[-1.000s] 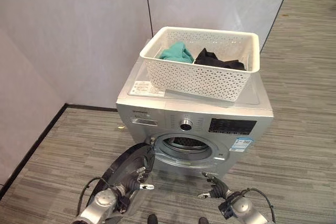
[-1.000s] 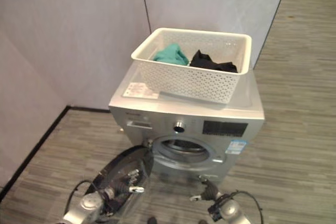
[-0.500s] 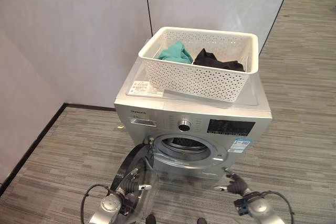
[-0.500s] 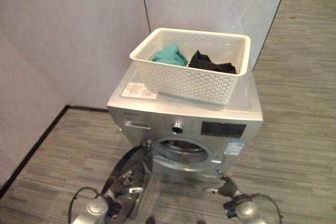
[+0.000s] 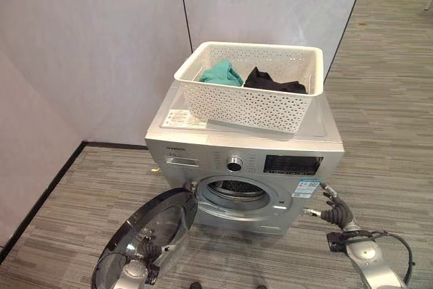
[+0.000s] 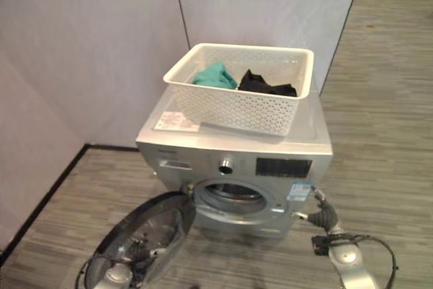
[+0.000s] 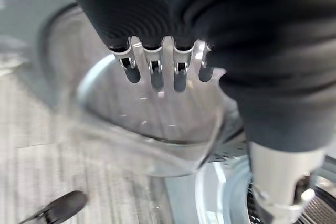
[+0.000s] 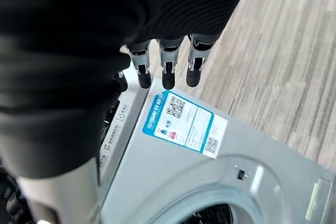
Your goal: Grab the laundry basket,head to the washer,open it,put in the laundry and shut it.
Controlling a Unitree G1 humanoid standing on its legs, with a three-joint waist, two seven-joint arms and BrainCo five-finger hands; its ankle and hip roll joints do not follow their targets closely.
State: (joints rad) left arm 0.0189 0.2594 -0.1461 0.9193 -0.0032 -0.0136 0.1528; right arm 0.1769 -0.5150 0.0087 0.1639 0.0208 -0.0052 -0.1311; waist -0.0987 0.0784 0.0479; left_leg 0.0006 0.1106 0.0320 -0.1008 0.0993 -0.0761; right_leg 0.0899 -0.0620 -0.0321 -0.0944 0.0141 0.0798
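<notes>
1. Left hand (image 5: 157, 252) sits low behind the glass of the washer door (image 5: 145, 235), its fingers (image 7: 152, 72) hanging loosely straight toward the glass, gripping nothing.
2. Right hand (image 5: 333, 209) hovers just beside the washer's (image 5: 203, 141) front right corner, near the blue sticker (image 8: 185, 124); its fingers (image 8: 168, 74) are relaxed and apart, holding nothing.
3. From where I stand the round door hangs wide open, swung out to the robot's left and tilted toward the floor (image 5: 399, 133).
4. With the door out of the way, the drum opening (image 5: 238, 191) is uncovered, ringed in silver.
5. On top of the washer rests the white perforated laundry basket (image 5: 247, 103), apart from both hands.
6. Inside the basket lie a teal garment (image 5: 220, 72) on the left and a black garment (image 5: 274, 80) beside it on the right.
7. Behind the washer stand pale grey wall panels (image 5: 95, 38).
</notes>
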